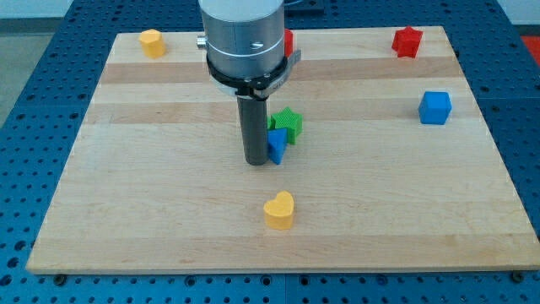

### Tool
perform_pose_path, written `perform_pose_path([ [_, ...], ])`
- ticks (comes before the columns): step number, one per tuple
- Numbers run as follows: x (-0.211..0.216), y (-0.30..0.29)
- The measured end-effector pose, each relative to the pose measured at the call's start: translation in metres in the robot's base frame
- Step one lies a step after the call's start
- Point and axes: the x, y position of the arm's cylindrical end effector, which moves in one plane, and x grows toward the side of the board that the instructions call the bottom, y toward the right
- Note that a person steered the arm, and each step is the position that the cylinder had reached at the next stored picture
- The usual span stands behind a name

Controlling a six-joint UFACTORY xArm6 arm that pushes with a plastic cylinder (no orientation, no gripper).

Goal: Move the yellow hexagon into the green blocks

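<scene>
We find our arm (243, 38) descending from the far centre of the wooden board (126, 194), ending in a dark rod. My tip (256, 162) rests on the board just left of a small blue block (277, 145), apparently touching it; that block's shape is partly hidden by the rod and we cannot name it. There are no fingers on this rig, so no opening or closing can be reported.

Directly behind and right of the blue block sits a green star-like block (288, 123), touching it or very nearly so. Any further green block behind the rod cannot be confirmed.

The yellow hexagon (152, 42) lies at the far left corner, close to the far edge and near the left edge. It stands well apart from the green block, with open board between them along the left and centre.

A yellow heart-shaped block (279, 210) lies toward the near edge, centre, apart from the tip, with bare wood on both sides.

A red star-like block (407, 41) sits at the far right, close to the far edge. A blue cube (435, 108) lies near the right edge, midway down. A red block (288, 42) shows partly behind the arm's housing at the far edge; its shape is hidden.

The near left and near right quarters of the board hold no blocks.
</scene>
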Motion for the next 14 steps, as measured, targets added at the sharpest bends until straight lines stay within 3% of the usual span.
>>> perform_pose_path([
  [2, 0.003, -0.112],
  [4, -0.080, -0.212],
  [7, -0.209, -0.231],
  [9, -0.271, -0.230],
  [10, -0.282, -0.215],
  [13, -0.215, -0.183],
  [14, -0.211, -0.148],
])
